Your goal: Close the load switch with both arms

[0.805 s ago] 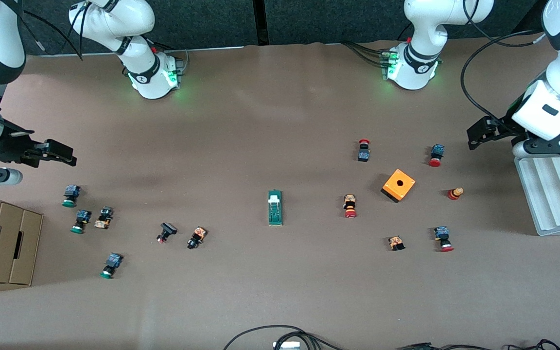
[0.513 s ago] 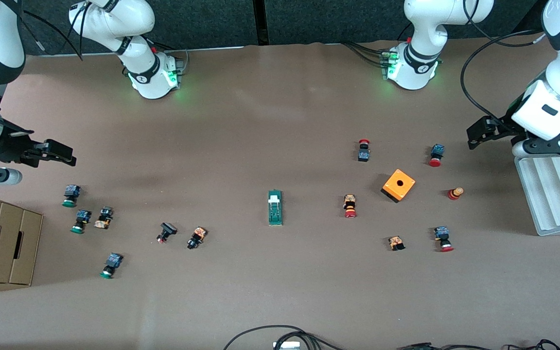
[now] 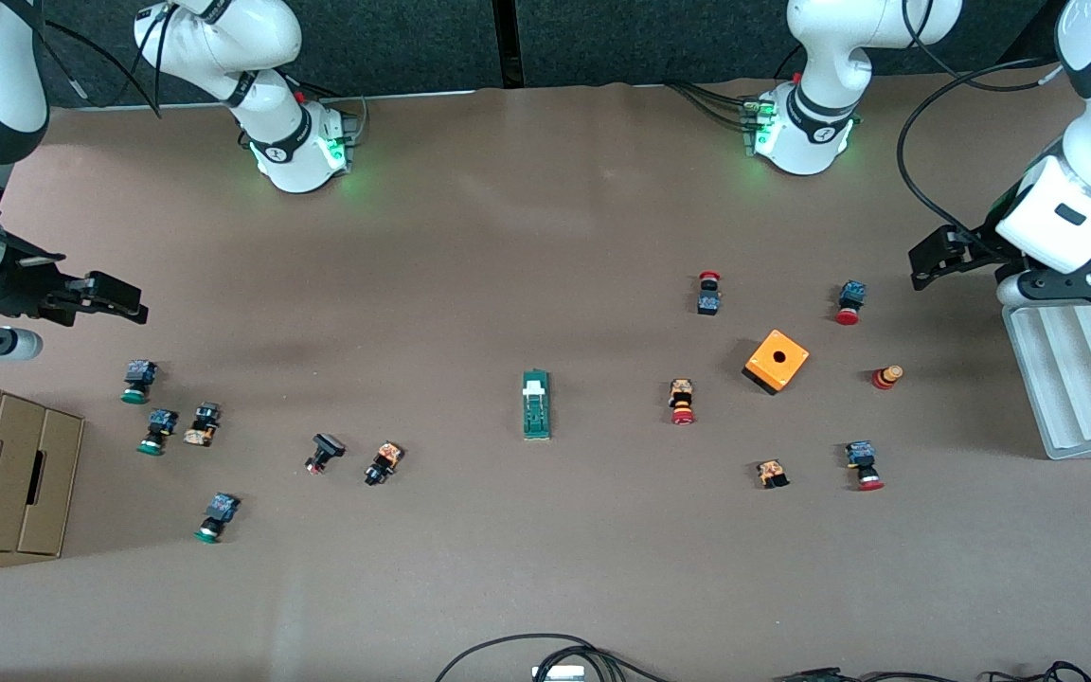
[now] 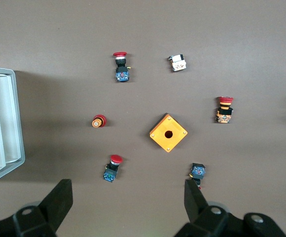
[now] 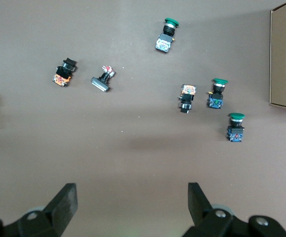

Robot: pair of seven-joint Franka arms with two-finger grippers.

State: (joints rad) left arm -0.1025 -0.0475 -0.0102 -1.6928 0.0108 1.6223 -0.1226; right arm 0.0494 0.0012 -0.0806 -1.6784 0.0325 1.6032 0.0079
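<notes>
Both end effectors hang with fingers spread wide and nothing between them: the left end effector point(image 3: 929, 263) over the bench point(image 3: 545, 218) beside the grey tray point(image 3: 1076, 379) at the left arm's end, the right end effector point(image 3: 115, 298) over the bare surface at the right arm's end, above a cluster of green-capped push buttons point(image 3: 162, 431).

Well apart from both, the load switch point(image 3: 536, 404) lies alone near the middle of the bench, its white lever point(image 3: 534, 386) at the end farther from the front camera.

It looks light and unfixed, so a push on the lever without the other arm bracing the body would likely slide or tip it instead of closing it. Each arm must also cross scattered parts: the orange cube point(image 3: 777, 361) and red-capped buttons point(image 3: 683, 403) on the left arm's way, a black button point(image 3: 383, 463) on the right arm's. A low approach could knock these. Two end effectors meeting on so narrow a block may collide.
</notes>
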